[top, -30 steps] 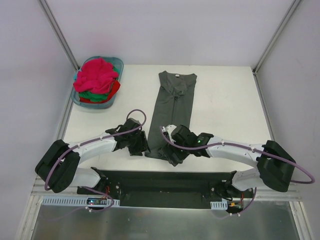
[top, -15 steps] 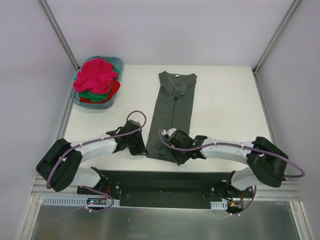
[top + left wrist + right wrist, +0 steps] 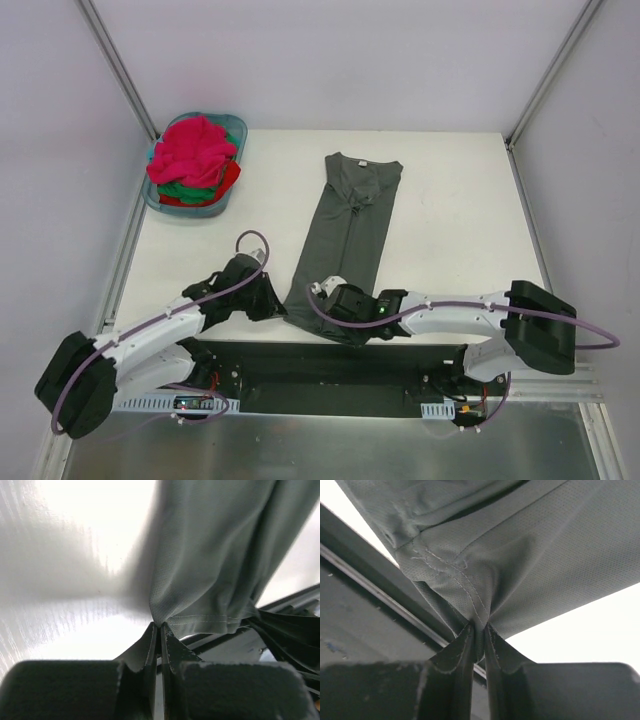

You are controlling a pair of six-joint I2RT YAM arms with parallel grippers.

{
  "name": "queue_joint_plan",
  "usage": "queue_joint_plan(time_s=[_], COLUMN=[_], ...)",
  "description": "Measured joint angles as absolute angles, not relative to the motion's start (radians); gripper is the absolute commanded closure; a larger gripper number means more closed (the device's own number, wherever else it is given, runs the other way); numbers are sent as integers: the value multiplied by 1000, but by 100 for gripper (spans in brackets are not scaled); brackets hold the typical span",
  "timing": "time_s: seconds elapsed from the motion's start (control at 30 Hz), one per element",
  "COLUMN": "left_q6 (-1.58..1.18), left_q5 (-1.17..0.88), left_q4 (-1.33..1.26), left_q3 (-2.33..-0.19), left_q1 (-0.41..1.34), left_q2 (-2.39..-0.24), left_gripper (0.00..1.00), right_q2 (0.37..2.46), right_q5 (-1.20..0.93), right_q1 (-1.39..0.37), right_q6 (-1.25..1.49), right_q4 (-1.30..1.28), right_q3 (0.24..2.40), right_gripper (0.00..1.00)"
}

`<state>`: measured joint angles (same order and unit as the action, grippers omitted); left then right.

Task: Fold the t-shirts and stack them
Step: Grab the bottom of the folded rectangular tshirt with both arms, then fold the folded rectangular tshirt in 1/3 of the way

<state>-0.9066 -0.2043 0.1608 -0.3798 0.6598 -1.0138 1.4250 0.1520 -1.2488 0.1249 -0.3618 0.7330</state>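
A dark charcoal grey t-shirt (image 3: 350,215), folded into a long narrow strip, lies down the middle of the table with its neck at the far end. My left gripper (image 3: 283,310) is shut on the hem's left corner (image 3: 159,622). At the hem's right part, my right gripper (image 3: 345,328) pinches a bunch of the grey cloth (image 3: 480,625) between its fingers. Both grips sit at the table's near edge. More t-shirts, bright pink-red (image 3: 193,148) over green and red ones, are heaped in the basket.
A teal plastic basket (image 3: 233,130) stands at the table's far left corner. A black mounting plate (image 3: 330,370) runs along the near edge between the arm bases. Slanted metal posts rise at the far left and far right corners.
Both grippers have closed on the grey t-shirt's hem and drawn back toward the near edge. The shirt has shifted and now lies slightly slanted, its neck end further right.
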Motion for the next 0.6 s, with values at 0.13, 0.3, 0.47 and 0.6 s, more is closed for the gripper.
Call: queue_joint_plan(time_s=[0.13,0.3,0.47,0.6], left_q6=[-916,-921,-915,-888], left_q5=[-205,-199,-137,-69], left_q4=[180,182,216,214], left_q3=[-368,-371,-466,-645], left_q1=[660,660,660,659], left_q2=[-855,-752,-824,-976], left_gripper=[100,100,100,100], right_q2=[1420,1354,1290,1287], right_q5=[165,161,160,174], right_q1=[-1306,-1321,-1261,-1151], right_q6=[149,173,173,141], right_q4=[-421,-469,-511,-555], right_q3=[784,823,867,916], right_gripper=[96,97,97,97])
